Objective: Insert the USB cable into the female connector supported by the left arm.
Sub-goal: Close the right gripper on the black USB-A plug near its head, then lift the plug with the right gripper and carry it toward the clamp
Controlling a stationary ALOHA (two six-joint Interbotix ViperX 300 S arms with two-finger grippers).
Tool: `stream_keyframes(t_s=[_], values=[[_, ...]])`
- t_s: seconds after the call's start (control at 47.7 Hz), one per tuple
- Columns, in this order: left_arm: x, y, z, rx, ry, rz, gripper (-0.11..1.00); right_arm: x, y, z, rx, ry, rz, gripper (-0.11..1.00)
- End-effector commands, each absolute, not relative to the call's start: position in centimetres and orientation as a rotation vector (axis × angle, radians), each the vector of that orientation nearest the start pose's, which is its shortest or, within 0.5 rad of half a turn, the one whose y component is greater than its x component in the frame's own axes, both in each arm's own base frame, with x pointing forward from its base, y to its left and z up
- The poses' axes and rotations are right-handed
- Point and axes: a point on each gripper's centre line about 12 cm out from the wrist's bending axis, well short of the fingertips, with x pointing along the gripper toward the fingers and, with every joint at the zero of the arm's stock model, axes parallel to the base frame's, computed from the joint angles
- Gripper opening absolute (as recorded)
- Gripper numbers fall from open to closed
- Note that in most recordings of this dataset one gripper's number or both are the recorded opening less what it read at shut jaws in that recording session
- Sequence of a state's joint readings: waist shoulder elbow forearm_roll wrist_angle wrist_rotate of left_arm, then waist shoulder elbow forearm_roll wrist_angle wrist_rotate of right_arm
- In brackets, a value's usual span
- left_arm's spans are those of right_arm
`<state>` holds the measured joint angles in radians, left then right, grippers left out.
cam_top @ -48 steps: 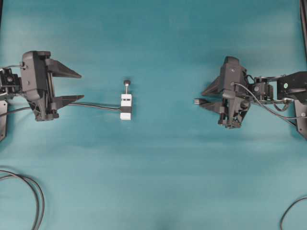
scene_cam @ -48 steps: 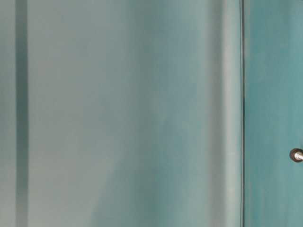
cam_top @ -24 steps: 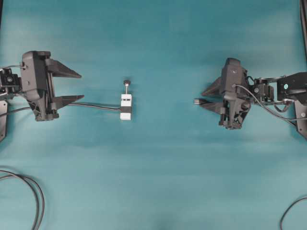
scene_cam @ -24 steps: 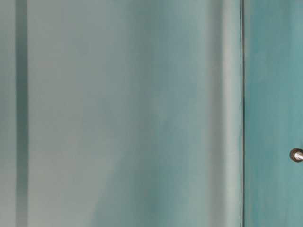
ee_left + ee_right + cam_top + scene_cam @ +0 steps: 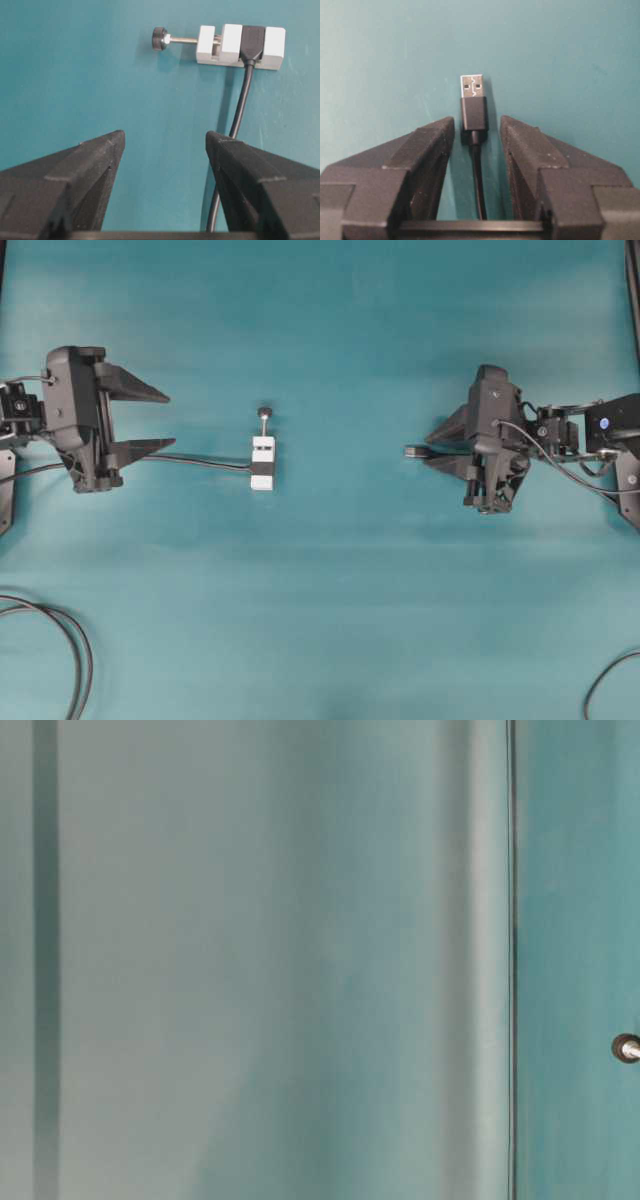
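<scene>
The left gripper (image 5: 140, 420) is seen with its fingers (image 5: 85, 170) spread wide and nothing between them; it is kept well apart from the female connector (image 5: 262, 462), to that block's left in the overhead view. The right gripper (image 5: 430, 445) is placed well to the connector's right. Its fingers (image 5: 427, 145) are seen partly apart, flanking the plug of the USB cable (image 5: 472, 107); slim gaps are shown on both sides, so no pinch is seen.

A plain teal table surface (image 5: 330, 620) is seen under everything, with the connector lying on it.

The plug's metal tip and the gaps beside it are shown best by the right wrist view. In the table-level view mostly blurred teal is given, with a dark knob at the right edge.
</scene>
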<state>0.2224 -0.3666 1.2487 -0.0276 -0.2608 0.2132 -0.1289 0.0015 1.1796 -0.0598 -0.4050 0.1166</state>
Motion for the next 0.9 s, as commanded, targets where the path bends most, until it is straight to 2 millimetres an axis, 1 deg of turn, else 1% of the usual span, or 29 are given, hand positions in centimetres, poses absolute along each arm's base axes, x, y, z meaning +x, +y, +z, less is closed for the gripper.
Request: stream_keyframes(t_s=[0.0, 0.336, 0.566, 0.797, 0.881], values=[[23.4, 5.5, 13.5, 0.123, 0.612, 0.167, 0.78, 25.9, -2.8, 7.0, 0.111, 0.763, -0.113, 0.41], [23.5, 5.5, 13.1, 0.120, 0.625, 0.167, 0.78, 25.9, -2.4, 6.9, 0.104, 0.773, -0.098, 0.23], [23.6, 5.6, 11.7, 0.115, 0.673, 0.162, 0.78, 26.4, -2.4, 7.2, 0.098, 0.761, -0.093, 0.22], [24.3, 5.7, 11.0, 0.120, 0.645, 0.166, 0.78, 27.8, -2.3, 8.0, 0.080, 0.723, -0.078, 0.22], [24.3, 5.7, 10.5, 0.118, 0.655, 0.165, 0.77, 28.8, -2.3, 8.7, 0.076, 0.695, -0.073, 0.22]])
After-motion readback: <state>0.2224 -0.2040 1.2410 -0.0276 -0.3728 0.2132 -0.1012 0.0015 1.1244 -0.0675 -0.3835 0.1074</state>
